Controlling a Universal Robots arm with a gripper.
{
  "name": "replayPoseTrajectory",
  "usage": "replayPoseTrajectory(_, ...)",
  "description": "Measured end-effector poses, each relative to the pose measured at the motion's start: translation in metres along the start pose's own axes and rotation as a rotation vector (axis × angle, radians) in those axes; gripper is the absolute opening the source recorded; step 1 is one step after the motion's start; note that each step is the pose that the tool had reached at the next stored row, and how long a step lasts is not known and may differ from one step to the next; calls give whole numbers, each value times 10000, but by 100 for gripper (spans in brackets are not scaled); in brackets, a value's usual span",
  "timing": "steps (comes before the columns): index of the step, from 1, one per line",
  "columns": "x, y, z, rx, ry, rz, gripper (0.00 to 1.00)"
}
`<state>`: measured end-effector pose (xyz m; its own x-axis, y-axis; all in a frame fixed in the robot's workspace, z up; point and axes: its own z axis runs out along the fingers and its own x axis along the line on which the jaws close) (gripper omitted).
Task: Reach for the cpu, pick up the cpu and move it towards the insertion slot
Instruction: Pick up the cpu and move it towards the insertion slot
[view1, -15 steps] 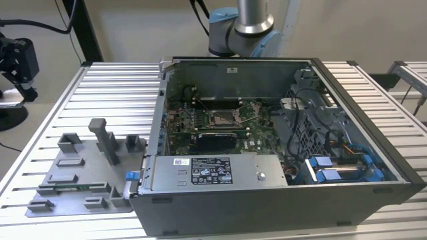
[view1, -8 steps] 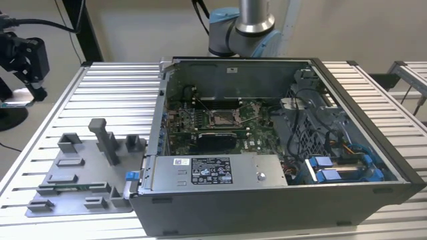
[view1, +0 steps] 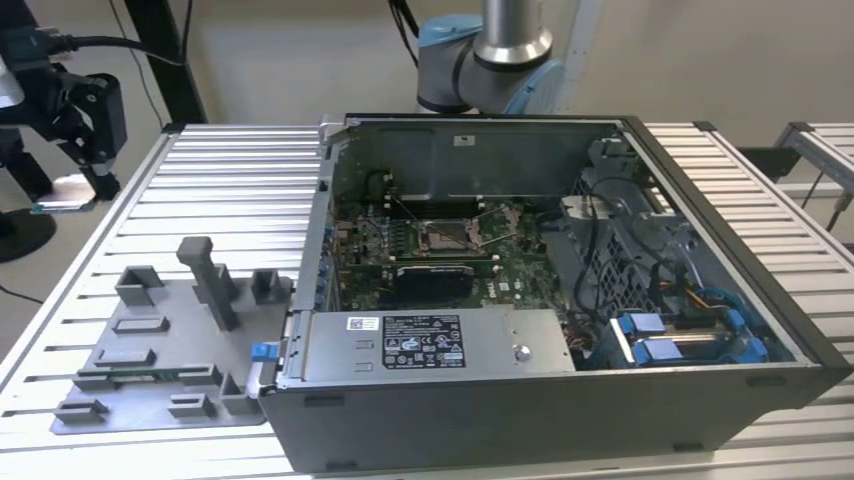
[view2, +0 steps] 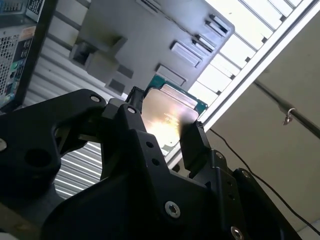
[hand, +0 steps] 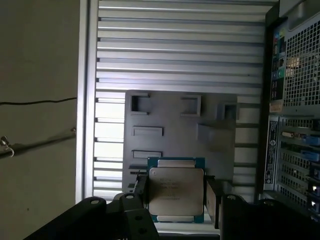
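Holding the cpu pinched by its edges in my closed end effector, high over the fixture plate and well apart from the slot, so tbh my worry is that thin edge grip slipping or tilting it mid-carry.

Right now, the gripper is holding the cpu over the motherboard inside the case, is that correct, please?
Not quite. The gripper does hold the cpu, but over the grey fixture plate on the table, outside the case; the first wrist view shows it.
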<state>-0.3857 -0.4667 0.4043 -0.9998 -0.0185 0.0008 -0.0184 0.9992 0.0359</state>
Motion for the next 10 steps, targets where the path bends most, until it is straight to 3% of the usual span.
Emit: replayPoseTrajectory(10, -258, -5, -12, -1, -1, 0, 0)
